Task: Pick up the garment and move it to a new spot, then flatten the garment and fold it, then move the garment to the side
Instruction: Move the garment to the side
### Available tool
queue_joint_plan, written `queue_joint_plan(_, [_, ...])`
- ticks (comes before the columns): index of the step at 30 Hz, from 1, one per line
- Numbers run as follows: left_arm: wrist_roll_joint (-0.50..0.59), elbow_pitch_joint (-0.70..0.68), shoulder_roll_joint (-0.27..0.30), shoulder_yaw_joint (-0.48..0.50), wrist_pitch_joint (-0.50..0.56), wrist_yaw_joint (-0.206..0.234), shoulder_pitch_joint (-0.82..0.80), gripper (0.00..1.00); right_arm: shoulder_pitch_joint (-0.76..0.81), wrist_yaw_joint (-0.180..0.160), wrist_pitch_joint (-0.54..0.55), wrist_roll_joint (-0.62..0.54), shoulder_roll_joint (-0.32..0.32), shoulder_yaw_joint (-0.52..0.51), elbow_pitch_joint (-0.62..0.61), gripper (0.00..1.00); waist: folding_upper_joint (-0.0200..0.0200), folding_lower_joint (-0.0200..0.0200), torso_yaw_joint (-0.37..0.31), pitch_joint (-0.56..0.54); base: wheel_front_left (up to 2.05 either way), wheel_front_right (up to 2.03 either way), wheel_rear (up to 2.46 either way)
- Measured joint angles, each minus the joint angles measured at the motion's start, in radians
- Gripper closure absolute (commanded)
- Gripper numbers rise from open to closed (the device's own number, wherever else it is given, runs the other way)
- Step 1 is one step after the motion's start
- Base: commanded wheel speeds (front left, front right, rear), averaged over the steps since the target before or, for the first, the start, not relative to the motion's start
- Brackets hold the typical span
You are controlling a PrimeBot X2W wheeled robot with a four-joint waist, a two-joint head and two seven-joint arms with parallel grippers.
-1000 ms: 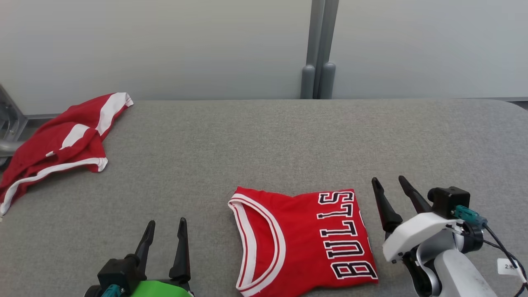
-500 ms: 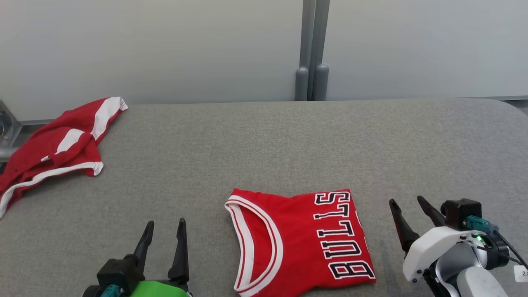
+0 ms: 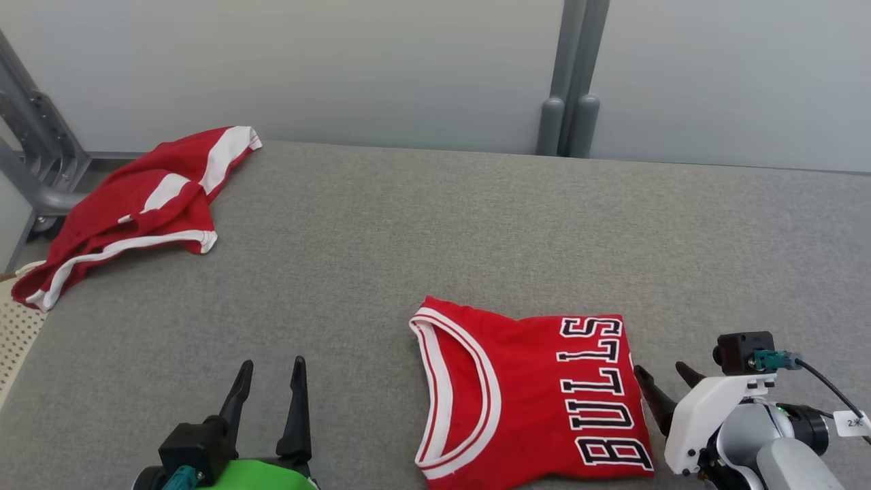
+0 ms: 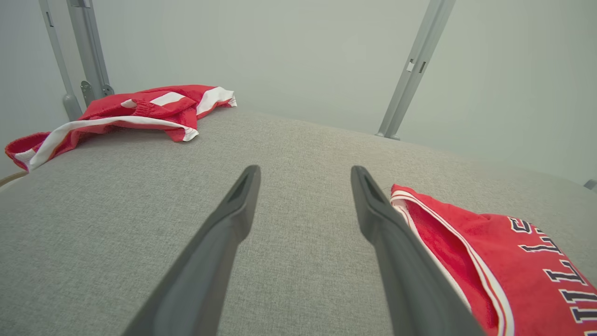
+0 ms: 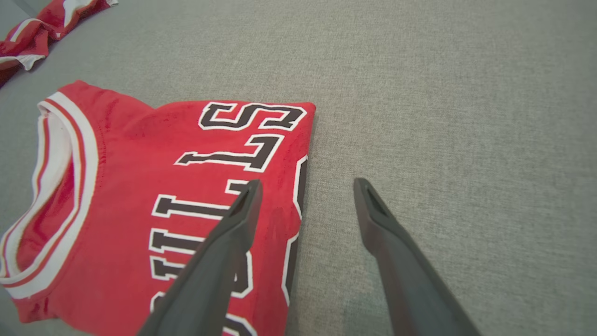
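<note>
Nearest the robot, the left gripper (image 3: 272, 362) stands with fingers spread wide and empty over bare grey table (image 3: 435, 224). The right gripper (image 3: 659, 369) is likewise spread wide and holds nothing. The folded jersey (image 3: 531, 395) lies flat at the front of the table between the two, just beside the right gripper. In the right wrist view one finger overlies the jersey's lettered edge and the other is over bare cloth; whether either touches cannot be told. Judged status: folding looks complete and the move to the side remains.

Risks:
- A pinch at that one edge may catch only the top layer, so the fold would open when lifted.
- A one-sided lift or drag across the rough table cover may skew or bunch the stack.
- The collar side is loose and unsupported, and it may trail or flip.
- The left gripper is well apart from the jersey and gives no support as it stands.

Further off, the middle of the table offers free room. At the far left corner a crumpled red-and-white garment (image 3: 143, 204) drapes over the edge beside a metal frame (image 3: 34, 136). Placing the jersey there risks mixing the two pieces. A grey post (image 3: 571, 102) stands behind the far edge, clear of the work.
</note>
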Motion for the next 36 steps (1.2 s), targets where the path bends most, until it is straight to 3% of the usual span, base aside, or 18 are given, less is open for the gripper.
queue_joint_plan(15, [-0.003, 0.009, 0.000, 0.002, -0.007, 0.002, -0.011, 0.00, -0.062, 0.000, 0.065, 0.151, -0.024, 0.066, 0.151, 0.00, 0.0000, 0.0000, 0.075, 0.036, 0.00, 0.00, 0.00])
queue_joint_plan(16, [-0.004, 0.009, 0.000, 0.002, -0.008, 0.002, -0.014, 0.00, -0.068, 0.000, 0.067, 0.165, -0.024, 0.073, 0.156, 0.10, 0.0000, 0.0000, 0.075, 0.037, 0.00, 0.00, 0.00])
queue_joint_plan(18, [-0.005, 0.010, 0.000, 0.004, -0.009, 0.004, -0.015, 0.00, -0.082, 0.000, 0.067, 0.180, -0.027, 0.089, 0.168, 0.51, 0.0000, 0.0000, 0.073, 0.039, 0.00, 0.00, 0.00])
queue_joint_plan(19, [-0.005, 0.010, 0.000, 0.004, -0.009, 0.004, -0.015, 0.00, -0.088, 0.000, 0.066, 0.184, -0.031, 0.098, 0.173, 0.60, 0.0000, 0.0000, 0.071, 0.040, 0.00, 0.00, 0.00])
queue_joint_plan(20, [-0.007, 0.010, 0.000, 0.004, -0.012, 0.005, -0.015, 0.00, -0.102, 0.000, 0.055, 0.189, -0.041, 0.115, 0.184, 0.98, 0.0000, 0.0000, 0.066, 0.042, 0.00, 0.00, 0.00])
queue_joint_plan(28, [-0.008, 0.005, 0.000, 0.003, -0.016, 0.004, -0.020, 0.00, -0.180, 0.000, -0.011, 0.180, -0.085, 0.166, 0.208, 1.00, 0.0000, 0.0000, 0.020, 0.056, 0.00, 0.00, 0.00])
queue_joint_plan(36, [-0.007, -0.002, -0.009, -0.007, -0.021, 0.001, -0.042, 0.00, -0.270, 0.000, -0.021, 0.156, -0.141, 0.165, 0.209, 1.00, 0.0000, 0.0000, -0.084, 0.073, 0.00, 0.00, 0.00])
